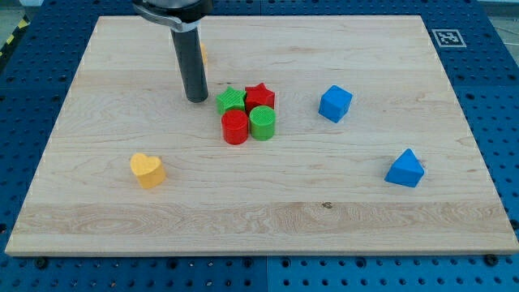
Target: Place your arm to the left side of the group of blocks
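My tip (196, 98) rests on the wooden worktop (268, 215); no hand exists to clench. The cluster sits just to its right: green star (231, 100), red star (259, 96), red cylinder (235, 126), green cylinder (263, 122). Hold clear, avoid nudging them.

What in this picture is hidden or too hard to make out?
- Yellow block, camera view: only a sliver shows behind the rod, so its shape is unclear.
- Arm above the rod: cut off by the view's top edge.
- My tip, left of the green star: whether they touch cannot be told.
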Robot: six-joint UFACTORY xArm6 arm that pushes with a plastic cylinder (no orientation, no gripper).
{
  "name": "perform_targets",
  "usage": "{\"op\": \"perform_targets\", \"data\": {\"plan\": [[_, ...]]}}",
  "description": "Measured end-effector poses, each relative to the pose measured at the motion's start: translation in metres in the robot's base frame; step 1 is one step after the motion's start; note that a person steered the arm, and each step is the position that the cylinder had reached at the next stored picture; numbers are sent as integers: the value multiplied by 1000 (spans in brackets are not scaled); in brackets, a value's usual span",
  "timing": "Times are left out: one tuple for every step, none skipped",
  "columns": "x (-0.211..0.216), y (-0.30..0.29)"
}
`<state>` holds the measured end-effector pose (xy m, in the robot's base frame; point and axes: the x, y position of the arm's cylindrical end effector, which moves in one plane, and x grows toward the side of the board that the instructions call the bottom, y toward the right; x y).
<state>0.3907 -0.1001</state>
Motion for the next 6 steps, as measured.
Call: {"op": "perform_targets", "data": {"plan": [[16,-1],[21,-8],[27,-12],[31,-14],[47,-14],[58,-15]]}}
